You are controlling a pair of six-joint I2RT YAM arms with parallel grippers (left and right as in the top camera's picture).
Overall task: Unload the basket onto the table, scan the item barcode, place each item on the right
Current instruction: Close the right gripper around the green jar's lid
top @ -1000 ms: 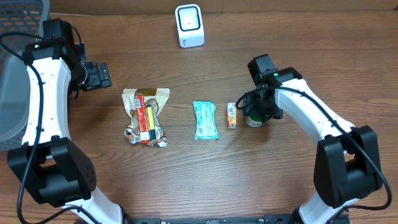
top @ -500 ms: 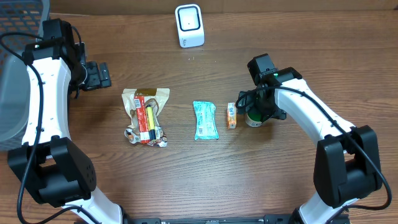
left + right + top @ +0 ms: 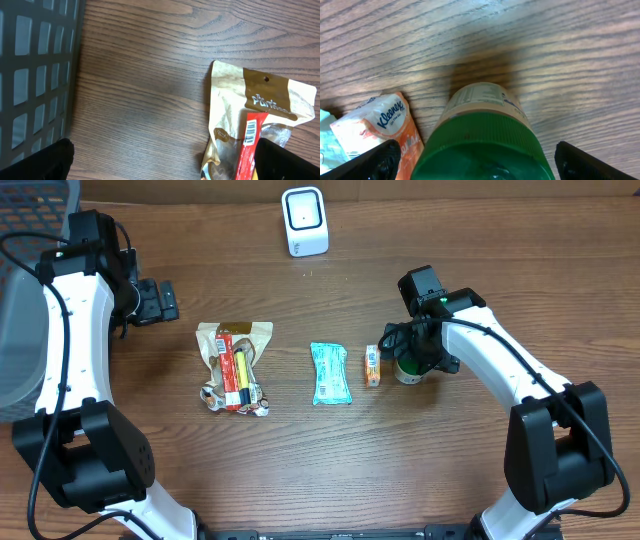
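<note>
Setting: we look down on a wooden table (image 3: 300, 460) with one robot arm at each side.
Barcode scanner: a white scanner (image 3: 304, 220) stands at the far edge, well apart from both arms.
Item: we see a green-lidded bottle (image 3: 485, 135) upright on the table, right of centre, its printed label in view of the wrist camera.
Right gripper (image 3: 408, 360): jaws spread wide on either side of the bottle, with a gap at each side of the lid; nothing is gripped.
Left gripper (image 3: 170, 300): jaws wide apart and holding nothing, over bare wood near a grey basket (image 3: 35, 75).
Other goods: an orange Kleenex tissue pack (image 3: 372, 365) lies just beside the bottle, then a teal packet (image 3: 330, 373), then a tan snack pouch (image 3: 250, 115) with a red barcoded item on it.
</note>
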